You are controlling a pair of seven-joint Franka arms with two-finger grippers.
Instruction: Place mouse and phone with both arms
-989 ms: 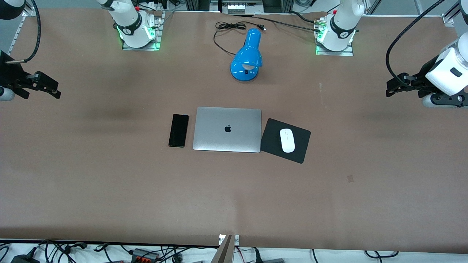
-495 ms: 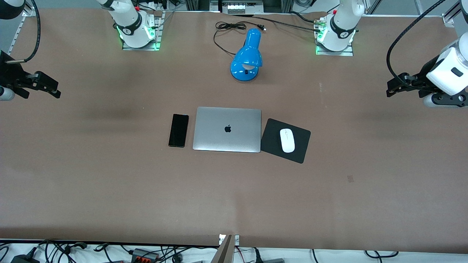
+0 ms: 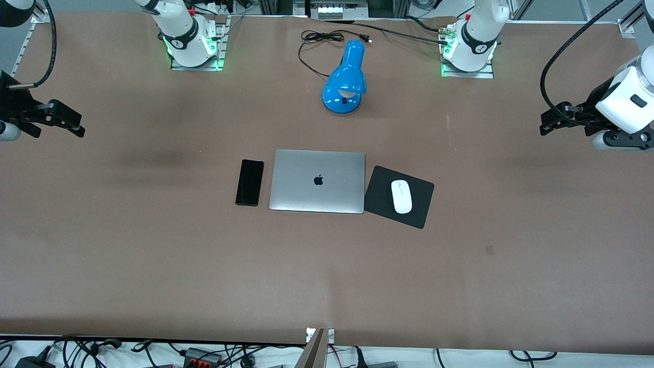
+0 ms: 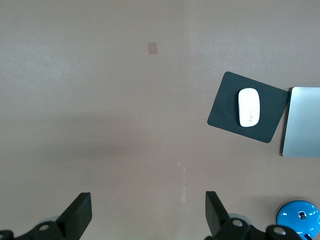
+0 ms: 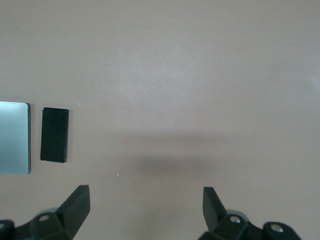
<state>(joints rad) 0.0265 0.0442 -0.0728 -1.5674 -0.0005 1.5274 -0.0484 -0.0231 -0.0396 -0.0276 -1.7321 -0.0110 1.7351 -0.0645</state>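
I see the mouse [image 3: 401,196] lying on a black mat [image 3: 380,202], beside the closed laptop [image 3: 318,181] toward the left arm's end of the desk [image 3: 153,255]. The left end effector [image 3: 547,124] hangs well apart from it, over bare desk at that end, fingers [image 4: 80,215] spread wide, holding nothing. The phone [image 3: 250,182] lies flat beside the laptop, toward the right arm's end. The right end effector [image 3: 75,128] hangs over bare desk there, well apart, wide open, empty. Both arms run off the front view's edges. In the wrist views the laptop and blue lamp [image 3: 346,79] are cut off.
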